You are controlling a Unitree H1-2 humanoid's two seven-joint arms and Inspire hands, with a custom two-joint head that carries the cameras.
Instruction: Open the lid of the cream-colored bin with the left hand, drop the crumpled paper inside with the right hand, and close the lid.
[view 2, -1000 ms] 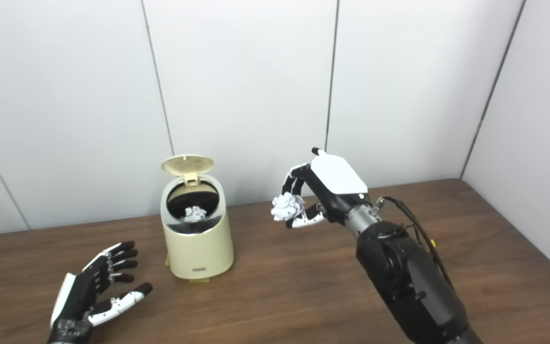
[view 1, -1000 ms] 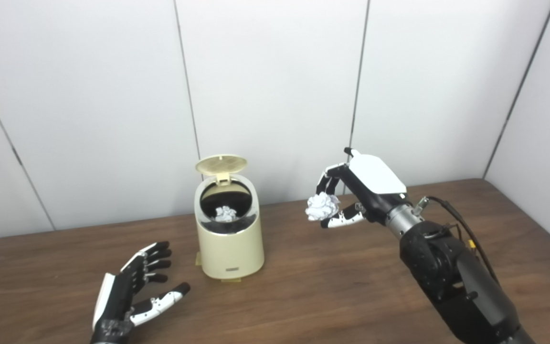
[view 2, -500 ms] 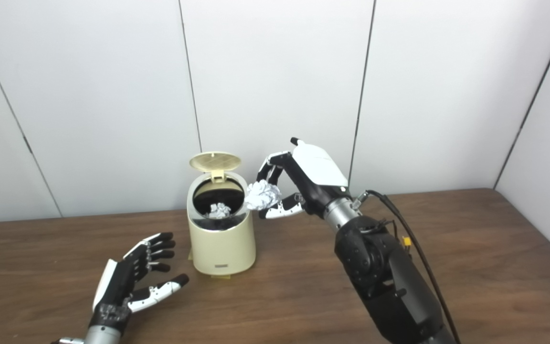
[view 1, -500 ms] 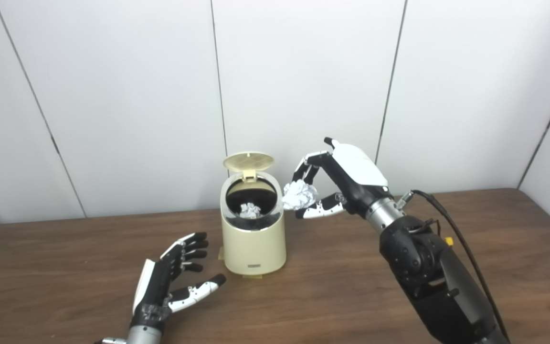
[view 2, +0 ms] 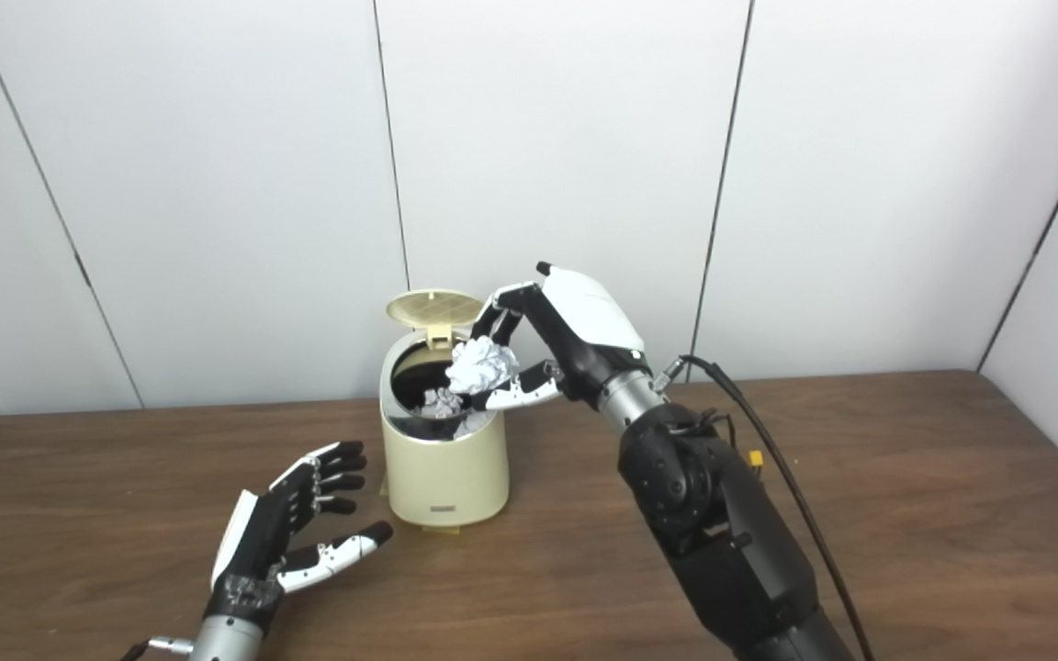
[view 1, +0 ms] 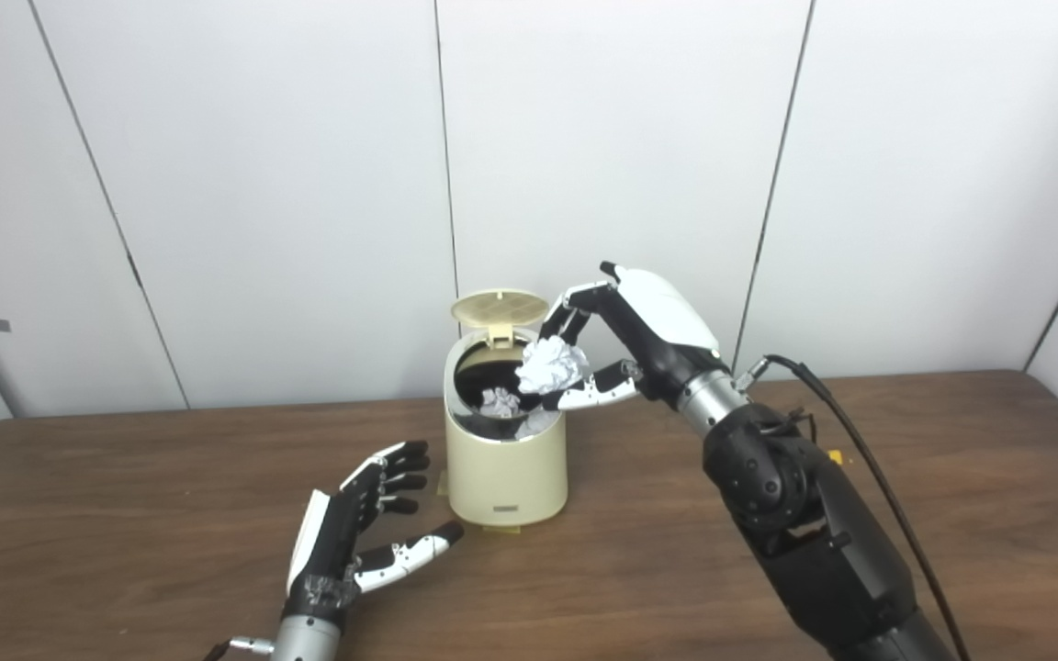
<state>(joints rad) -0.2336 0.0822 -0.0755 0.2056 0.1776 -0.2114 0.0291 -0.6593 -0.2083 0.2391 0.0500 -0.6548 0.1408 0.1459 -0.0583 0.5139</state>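
Observation:
The cream-colored bin (view 1: pixel 506 459) stands on the wooden table with its round lid (view 1: pixel 499 309) tipped up and back. Crumpled paper (view 1: pixel 498 401) lies inside it. My right hand (view 1: pixel 625 344) is shut on a white crumpled paper ball (view 1: pixel 549 364) and holds it above the right side of the bin's opening. My left hand (view 1: pixel 354 537) is open and empty, palm facing right, low over the table to the front left of the bin.
The brown wooden table (view 1: pixel 125 514) reaches to a white panelled wall (view 1: pixel 263 184) close behind the bin. A black cable (view 1: pixel 869 459) runs along my right forearm.
My right hand has carried the paper ball leftward, from right of the bin to above its opening. The camera has turned, shifting the scene to the right. The left hand has stayed open.

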